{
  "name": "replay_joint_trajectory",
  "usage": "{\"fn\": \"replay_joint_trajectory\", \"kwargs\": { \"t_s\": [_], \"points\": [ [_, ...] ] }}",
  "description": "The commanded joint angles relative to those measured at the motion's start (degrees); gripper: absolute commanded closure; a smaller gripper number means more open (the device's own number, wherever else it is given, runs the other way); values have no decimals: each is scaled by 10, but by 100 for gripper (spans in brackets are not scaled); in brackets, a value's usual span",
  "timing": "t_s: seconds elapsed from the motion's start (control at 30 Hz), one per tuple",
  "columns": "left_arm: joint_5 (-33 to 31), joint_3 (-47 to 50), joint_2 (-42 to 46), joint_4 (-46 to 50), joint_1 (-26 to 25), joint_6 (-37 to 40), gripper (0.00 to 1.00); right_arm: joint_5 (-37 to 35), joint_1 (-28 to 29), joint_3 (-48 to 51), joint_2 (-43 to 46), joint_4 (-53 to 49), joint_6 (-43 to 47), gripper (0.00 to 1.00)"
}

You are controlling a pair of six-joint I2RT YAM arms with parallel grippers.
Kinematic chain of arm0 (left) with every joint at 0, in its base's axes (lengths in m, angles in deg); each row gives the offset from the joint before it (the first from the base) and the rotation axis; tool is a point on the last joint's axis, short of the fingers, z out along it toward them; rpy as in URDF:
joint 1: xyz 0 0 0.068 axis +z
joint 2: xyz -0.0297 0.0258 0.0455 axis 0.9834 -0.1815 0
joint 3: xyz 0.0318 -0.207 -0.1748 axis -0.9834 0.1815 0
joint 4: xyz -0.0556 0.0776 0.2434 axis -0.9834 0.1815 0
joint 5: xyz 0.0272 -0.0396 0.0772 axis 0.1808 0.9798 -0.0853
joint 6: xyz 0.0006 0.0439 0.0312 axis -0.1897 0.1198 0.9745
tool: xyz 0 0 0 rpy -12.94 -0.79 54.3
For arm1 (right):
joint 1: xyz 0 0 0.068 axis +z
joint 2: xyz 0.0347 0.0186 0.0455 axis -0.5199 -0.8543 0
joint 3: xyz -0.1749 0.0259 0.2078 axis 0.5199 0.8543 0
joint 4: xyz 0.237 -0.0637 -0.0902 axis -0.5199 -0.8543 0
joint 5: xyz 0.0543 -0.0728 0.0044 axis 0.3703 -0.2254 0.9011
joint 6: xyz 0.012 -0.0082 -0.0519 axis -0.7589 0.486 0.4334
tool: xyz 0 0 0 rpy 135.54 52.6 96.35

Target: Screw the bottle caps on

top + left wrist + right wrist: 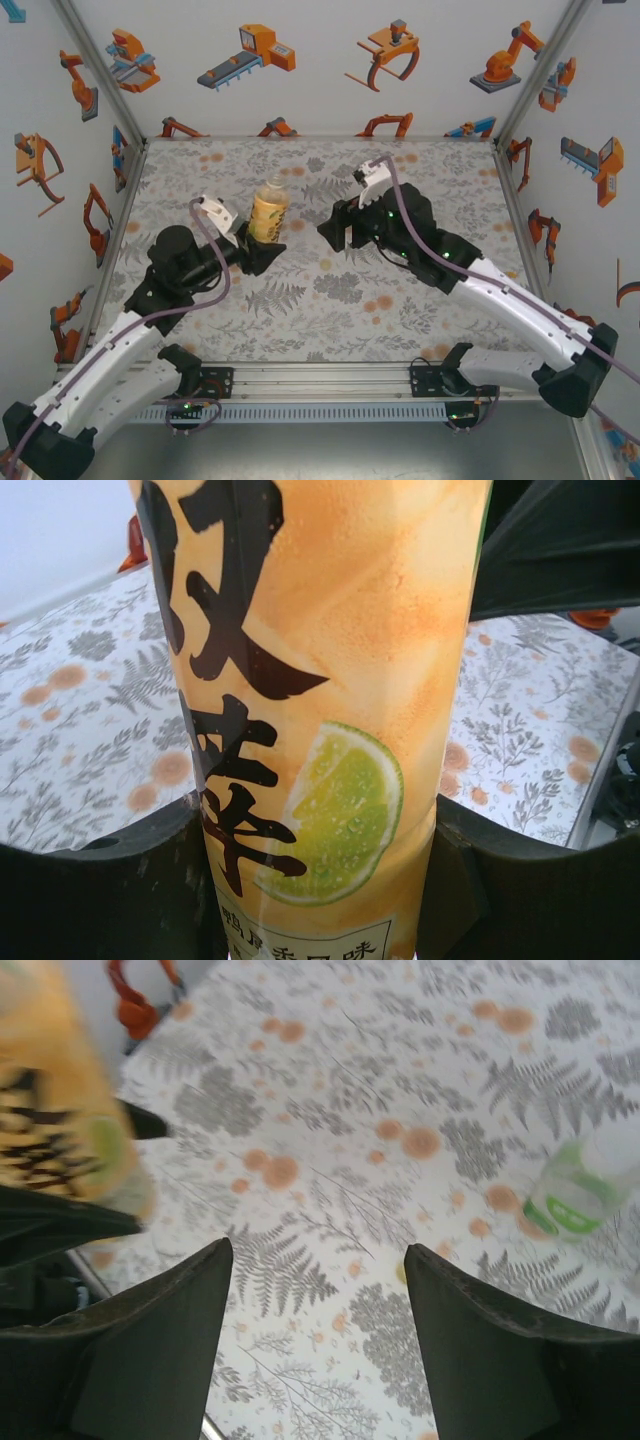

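Observation:
The tall bottle (268,208) with amber-yellow liquid is held in the air above the floral table left of centre. My left gripper (262,250) is shut on its lower body. In the left wrist view its orange label with a lime slice (330,700) sits between the black fingers (110,890) of that gripper (315,810). My right gripper (338,228) hangs open and empty to the right of that bottle, its tips (318,1250) over bare table. A clear bottle with a green label (575,1195) stands further off. A small yellow spot (400,1273) may be a bottle cap; it is too blurred to tell.
The amber bottle (60,1130) shows blurred at the left of the right wrist view. White walls with robot pictures close in the table (330,300) on three sides. An aluminium rail (320,380) runs along the near edge.

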Motion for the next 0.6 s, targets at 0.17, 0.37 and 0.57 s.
{"fn": "replay_joint_trajectory", "kwargs": {
  "t_s": [0.17, 0.37, 0.57],
  "points": [
    [-36, 16, 70, 55, 8, -9, 88, -39, 1, -50, -133, -78, -38, 44],
    [-36, 19, 92, 69, 8, -10, 88, -41, 1, -73, -221, -78, -63, 56],
    [-38, 20, 104, 80, 8, -10, 88, -23, -3, -121, -308, -114, -56, 52]
  ]
}}
